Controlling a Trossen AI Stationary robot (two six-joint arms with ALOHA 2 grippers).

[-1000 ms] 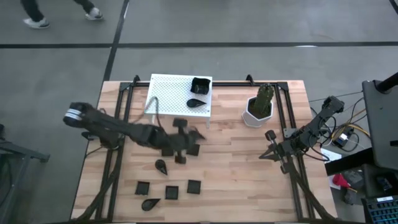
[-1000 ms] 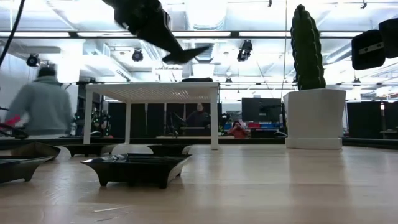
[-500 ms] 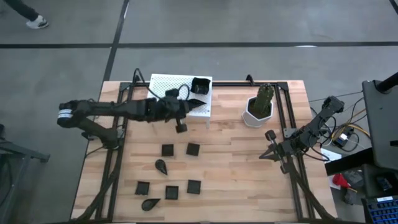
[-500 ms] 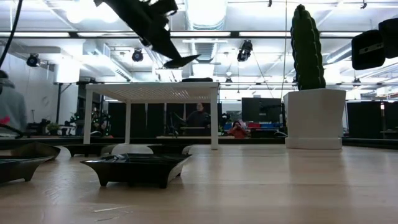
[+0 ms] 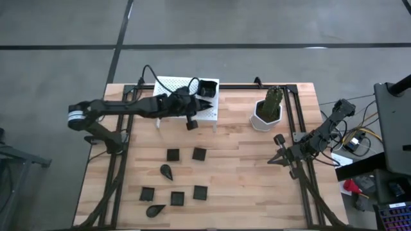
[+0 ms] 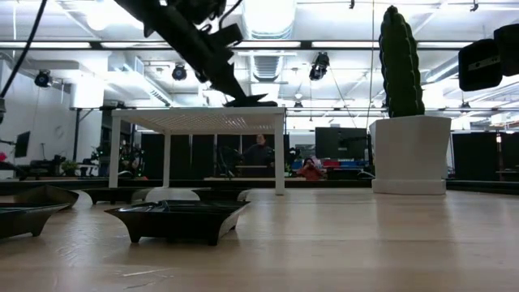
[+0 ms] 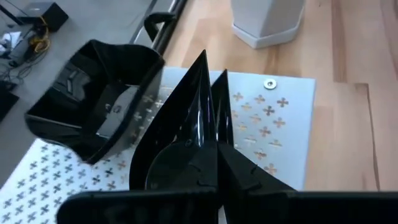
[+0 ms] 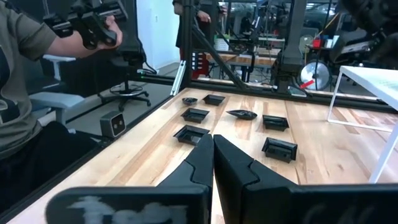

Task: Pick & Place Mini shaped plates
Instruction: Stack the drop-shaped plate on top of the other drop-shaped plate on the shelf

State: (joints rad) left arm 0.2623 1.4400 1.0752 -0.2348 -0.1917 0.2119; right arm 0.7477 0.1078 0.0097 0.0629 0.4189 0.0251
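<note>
The mini plates are split between three places. Seven of them lie loose on the wooden surface (image 5: 257, 186) in the lower left-centre of the high view, among them a square plate (image 5: 173, 154) and a leaf plate (image 5: 166, 171). Two more are already set on the white rack (image 5: 168, 93) near the upper middle: a deep square dish (image 5: 206, 86) at the rack's far right corner, and a leaf-shaped plate just beside it.

Another leaf-shaped plate (image 7: 186, 134) is gripped by the left gripper (image 5: 192, 106), whose jaws are closed on its broad end, as the left wrist view shows. It is carried with its pointed tip forward, probably so that the tip can be slid in next to the deep dish without knocking it. In the low view the plate is seen at about the level of the rack top; whether it already rests there cannot be told. The step in hand is judged to be the setting-down, with release to follow.

The right gripper (image 5: 280, 158) is parked over the surface at the right of the high view, well apart from the cactus pot (image 5: 267, 112), with its jaws closed on nothing.

A person's hand (image 8: 93, 25) holding a controller is seen beyond the surface in the right wrist view.
</note>
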